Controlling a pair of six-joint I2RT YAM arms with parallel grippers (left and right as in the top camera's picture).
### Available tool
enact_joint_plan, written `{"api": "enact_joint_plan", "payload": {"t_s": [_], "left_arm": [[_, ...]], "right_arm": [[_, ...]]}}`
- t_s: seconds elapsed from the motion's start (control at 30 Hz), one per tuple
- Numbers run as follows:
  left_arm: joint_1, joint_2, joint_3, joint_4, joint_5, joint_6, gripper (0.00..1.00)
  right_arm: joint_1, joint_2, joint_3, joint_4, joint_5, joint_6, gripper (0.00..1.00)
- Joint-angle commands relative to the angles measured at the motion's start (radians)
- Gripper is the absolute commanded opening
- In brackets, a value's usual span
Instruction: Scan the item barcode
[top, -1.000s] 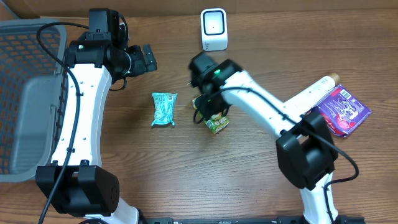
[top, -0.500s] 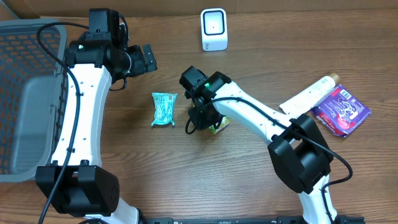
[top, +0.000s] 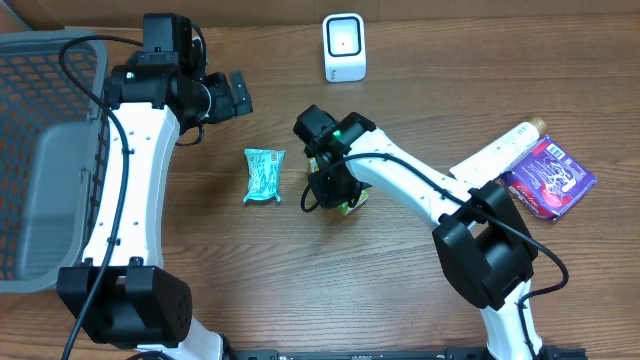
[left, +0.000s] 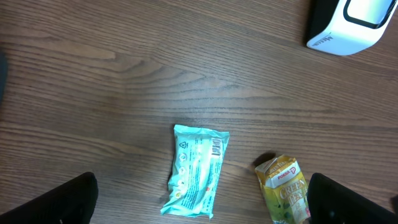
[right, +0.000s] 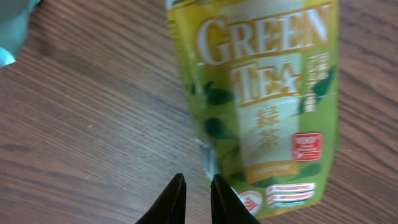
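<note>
Two arms share the table, and only the right one is at work on the pick-up that must come before any scan. The right gripper is down at the green tea carton, which lies flat on the wood in the middle of the table, just right of a teal packet and well short of the white scanner at the far edge. In the right wrist view its fingertips are pressed almost together at the carton's lower left corner, with bare wood showing in the slit between them. They seem to have met beside the carton rather than around it, though whether they nip a seam I cannot tell. The left gripper hangs spread wide and idle over the far left of the table. My judgement is that the grasp is not secure, so the next move calls for parting the fingers, shifting over the carton's body and closing across it before lifting it toward the scanner.
</note>
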Motion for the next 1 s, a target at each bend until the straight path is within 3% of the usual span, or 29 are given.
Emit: {"api": "enact_joint_plan", "payload": {"t_s": [0.0, 0.13, 0.23, 0.33, 0.43, 0.67, 0.87, 0.97], "left_arm": [[-0.001, -0.013, 0.015, 0.0, 0.008, -0.009, 1.0], [-0.002, -0.013, 0.015, 0.0, 0.008, -0.009, 1.0], [-0.002, -0.013, 0.015, 0.0, 0.007, -0.009, 1.0], [-0.002, -0.013, 0.015, 0.0, 0.007, -0.009, 1.0], [-0.002, -0.013, 0.015, 0.0, 0.007, -0.009, 1.0], [-0.002, -0.013, 0.015, 0.0, 0.008, -0.009, 1.0], [-0.002, -0.013, 0.015, 0.0, 0.007, -0.009, 1.0], [-0.002, -0.013, 0.015, 0.0, 0.008, -0.009, 1.0]], "right_arm": [[-0.04, -0.013, 0.015, 0.0, 0.027, -0.001, 0.16], [-0.097, -0.016, 0.079, -0.022, -0.053, -0.087, 0.19], [-0.165, -0.017, 0.101, 0.0, -0.13, -0.146, 0.27], [-0.245, -0.006, 0.091, 0.039, -0.237, -0.229, 0.61], [-0.307, 0.027, 0.077, 0.061, -0.379, -0.349, 0.72], [-0.341, 0.133, 0.071, 0.049, -0.592, -0.523, 0.72], [-0.339, 0.177, 0.059, 0.062, -0.691, -0.544, 0.7], [-0.339, 0.19, 0.04, 0.087, -0.729, -0.543, 0.65]]}}
